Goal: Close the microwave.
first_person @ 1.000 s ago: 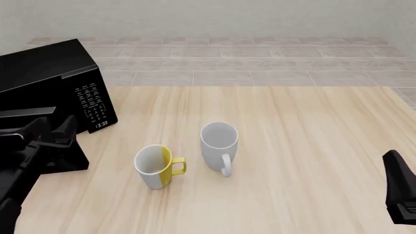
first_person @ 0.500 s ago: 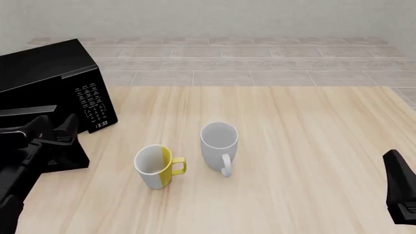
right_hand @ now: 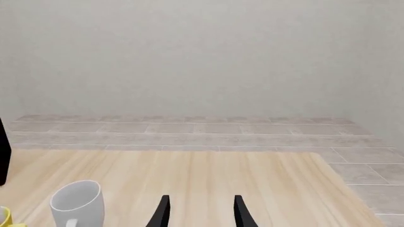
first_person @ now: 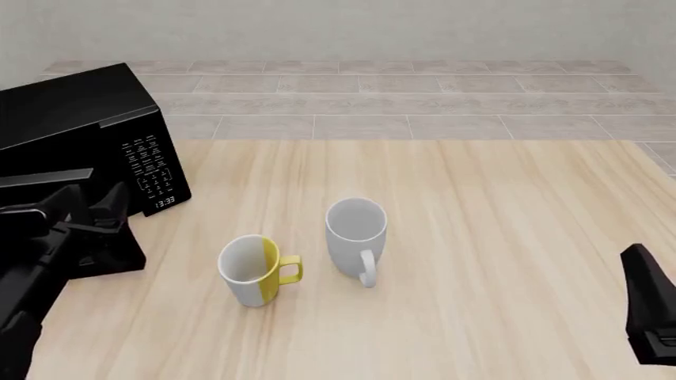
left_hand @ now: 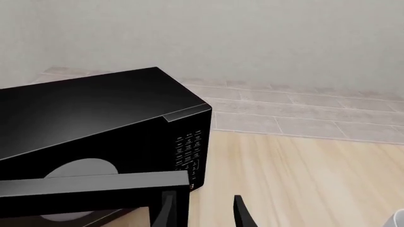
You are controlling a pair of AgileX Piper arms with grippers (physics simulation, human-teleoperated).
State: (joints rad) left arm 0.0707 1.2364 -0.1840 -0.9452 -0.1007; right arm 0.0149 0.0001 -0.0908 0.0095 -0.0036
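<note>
1. We find the microwave (first_person: pixel 90 127) at the far left of the desk (first_person: pixel 476 237), its button panel facing the mugs and its door (left_hand: pixel 94 184) swung partly open toward our side.
2. Our left fingers (left_hand: pixel 198 213) sit just beside the door's free edge, spread apart and grasping nothing; the door's long axis runs crosswise in front of them, so a push away from us should shut it.
3. The left arm is clearly nearer; the right fingers (right_hand: pixel 198 210), also parted and empty, hang well apart over the desk's right side.
4. In the front view the left arm hides the door's lower edge, and we cannot tell whether any finger touches it.
</note>
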